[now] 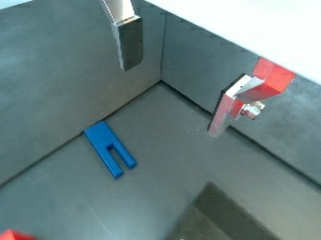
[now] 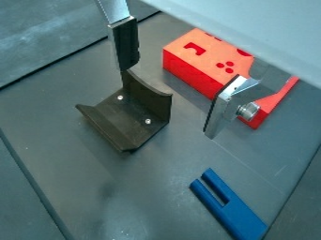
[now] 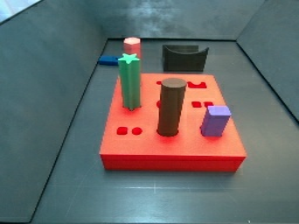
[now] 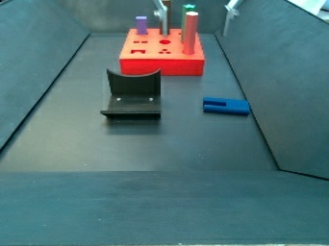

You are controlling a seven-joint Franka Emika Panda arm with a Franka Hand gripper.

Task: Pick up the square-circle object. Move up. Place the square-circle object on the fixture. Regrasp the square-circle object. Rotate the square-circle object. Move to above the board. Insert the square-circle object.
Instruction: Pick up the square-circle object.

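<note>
Nearest the camera in a side view, the fixture (image 4: 133,94) stands on the dark floor, with the square-circle object (image 4: 226,106) lying flat beside it, apart. Behind both sits the board (image 4: 164,53) with upright pegs. Gripper (image 2: 170,75) hangs raised above the floor; jaws wide apart, holding nothing.

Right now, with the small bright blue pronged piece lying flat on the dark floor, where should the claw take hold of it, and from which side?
Come straight down from above and pinch the small bright blue pronged piece across its solid boxy end, on the two long side faces. It lies flat, clear of the dark scooped fixture. The claw hangs open above the floor.
</note>
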